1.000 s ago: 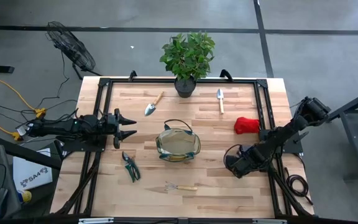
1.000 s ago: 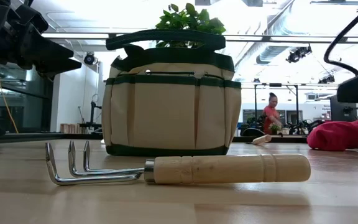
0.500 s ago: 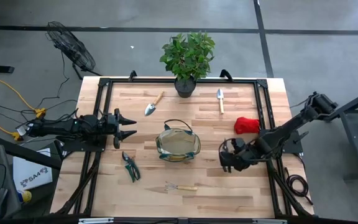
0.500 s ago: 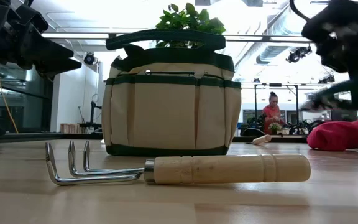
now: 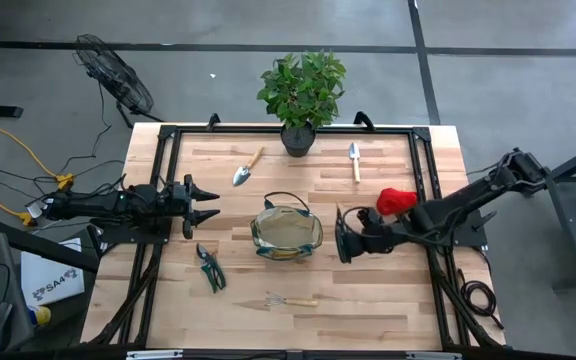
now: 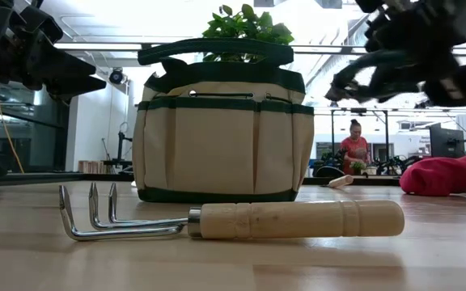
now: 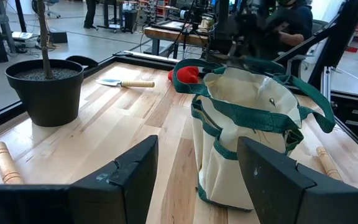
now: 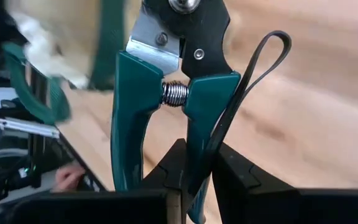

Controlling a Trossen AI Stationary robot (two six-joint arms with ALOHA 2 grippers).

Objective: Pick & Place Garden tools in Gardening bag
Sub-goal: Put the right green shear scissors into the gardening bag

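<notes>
The tan gardening bag (image 5: 286, 232) with green trim stands upright at the table's middle. My right gripper (image 5: 343, 240) hangs just right of it, above the table, shut on a pair of teal-handled pruning shears (image 8: 166, 81). My left gripper (image 5: 208, 205) waits open at the table's left edge, pointing level at the bag (image 7: 247, 124). On the table lie a hand fork (image 5: 290, 300), a second pair of shears (image 5: 209, 268), two trowels (image 5: 246, 167) (image 5: 354, 160) and a red bundle (image 5: 396, 200). My right gripper pinches one teal handle (image 8: 199, 146) of the shears between its two fingers (image 8: 174, 165), below the spring. The other handle (image 8: 126, 124) stands free beside them. The fingers clamp across the handle. The shears are lifted clear of the table, blades pointing away from the gripper, a black loop (image 8: 253, 74) hanging alongside.
A potted green plant (image 5: 303, 95) stands at the table's far edge. Black frame rails (image 5: 168, 170) run along the table's sides. Bare wood lies between the bag and the near edge, apart from the fork (image 6: 241, 220). A person stands in the room behind.
My right gripper has risen from the table near the right edge and gone left toward the bag, carrying the shears clear of the wood. It has rolled and tipped as it went. It stays shut.
</notes>
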